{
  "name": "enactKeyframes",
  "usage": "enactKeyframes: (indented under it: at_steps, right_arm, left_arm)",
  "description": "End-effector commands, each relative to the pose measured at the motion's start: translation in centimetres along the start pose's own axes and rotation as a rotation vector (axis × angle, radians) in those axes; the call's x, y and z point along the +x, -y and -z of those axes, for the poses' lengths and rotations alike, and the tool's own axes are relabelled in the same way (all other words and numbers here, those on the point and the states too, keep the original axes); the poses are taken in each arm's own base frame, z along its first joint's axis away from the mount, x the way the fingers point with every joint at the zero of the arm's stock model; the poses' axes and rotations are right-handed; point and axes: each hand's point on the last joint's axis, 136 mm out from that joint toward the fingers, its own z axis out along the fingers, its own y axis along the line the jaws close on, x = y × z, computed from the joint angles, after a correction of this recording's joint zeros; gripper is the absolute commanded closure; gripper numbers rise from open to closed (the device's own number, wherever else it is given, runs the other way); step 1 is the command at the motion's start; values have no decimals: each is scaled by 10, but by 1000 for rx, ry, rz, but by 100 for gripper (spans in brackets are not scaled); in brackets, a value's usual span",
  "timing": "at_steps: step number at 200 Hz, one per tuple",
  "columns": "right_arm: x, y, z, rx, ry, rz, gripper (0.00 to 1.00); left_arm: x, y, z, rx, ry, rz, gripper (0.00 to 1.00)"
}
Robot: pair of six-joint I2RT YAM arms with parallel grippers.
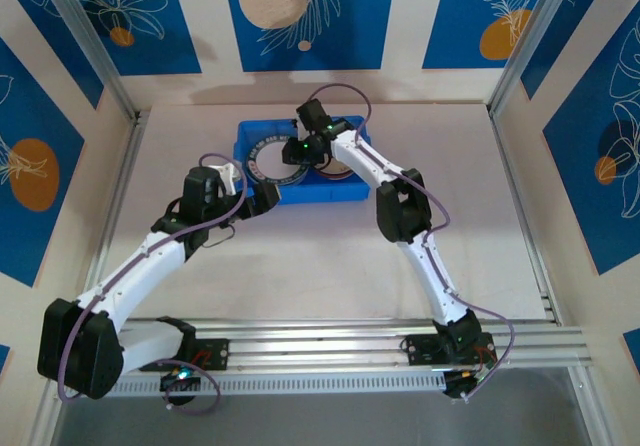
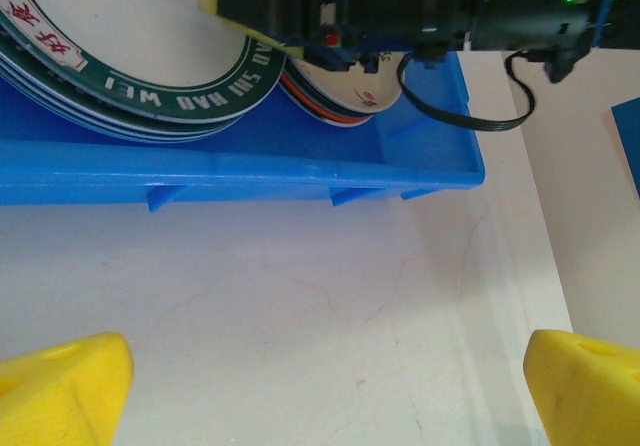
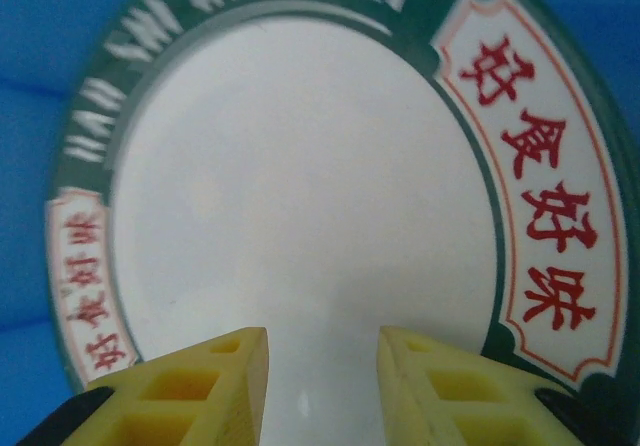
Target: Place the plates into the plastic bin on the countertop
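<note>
A: Where do the plates lie?
B: In the blue bin (image 1: 318, 195), which sits on the countertop (image 1: 320, 266) toward the far wall. A green-rimmed plate (image 3: 300, 186) with red characters lies on top in the left part of the bin, and the left wrist view shows more rims stacked under it. An orange-rimmed plate (image 2: 340, 94) lies beside it to the right, its edge overlapped by the green rim.
A: And the right gripper?
B: The right gripper (image 3: 322, 386) hangs over the bin, pointing down at the white centre of the green-rimmed plate. Its yellow fingers (image 3: 200, 391) stand with only a narrow gap, and nothing is seen clamped between them.
A: The left one?
B: The left gripper (image 2: 322, 381) is outside the bin, near its front wall and high over bare countertop. Its jaws are spread wide and hold nothing.
A: Is it close to the plates?
B: The bin's front wall stands between it and them.
</note>
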Motion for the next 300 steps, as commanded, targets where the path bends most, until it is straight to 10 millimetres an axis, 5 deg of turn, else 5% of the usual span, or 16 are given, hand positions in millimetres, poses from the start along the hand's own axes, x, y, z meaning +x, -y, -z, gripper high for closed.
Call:
enactKeyframes:
  at_steps: [1, 35, 63, 113, 138, 161, 176, 189, 229, 259, 300]
  right_arm:
    - [2, -8, -5, -35, -15, -16, 65]
    - [4, -14, -6, -56, -25, -21, 66]
    - [-10, -26, 15, -87, 19, -1, 66]
    - [-53, -64, 99, -326, 192, -15, 65]
    - [-56, -68, 145, -351, 259, 7, 65]
    - [-35, -61, 182, -319, 304, 48, 60]
    - [-11, -50, 203, -256, 333, 84, 35]
    - [12, -37, 220, -192, 349, 113, 0]
    - [79, 24, 274, 92, 456, 113, 1]
    - [115, 82, 295, 307, 590, 62, 1]
    - [148, 106, 305, 365, 722, 165, 1]
  left_arm:
    - [-5, 2, 1, 12, 5, -9, 0]
    - [-7, 1, 2, 7, 12, -5, 0]
    - [-8, 1, 1, 8, 11, -7, 0]
    - [-16, 3, -2, 4, 34, -27, 0]
    - [-24, 2, -2, -22, 49, -65, 0]
    - [-36, -3, -1, -86, 75, -119, 0]
    - [-46, -9, 1, -139, 117, -155, 0]
    - [-55, -14, 5, -183, 160, -187, 0]
    - [-81, -21, 24, -274, 344, -318, 0]
    - [-85, -26, 38, -268, 525, -432, 0]
    - [-74, -64, 53, -491, 497, -583, 0]
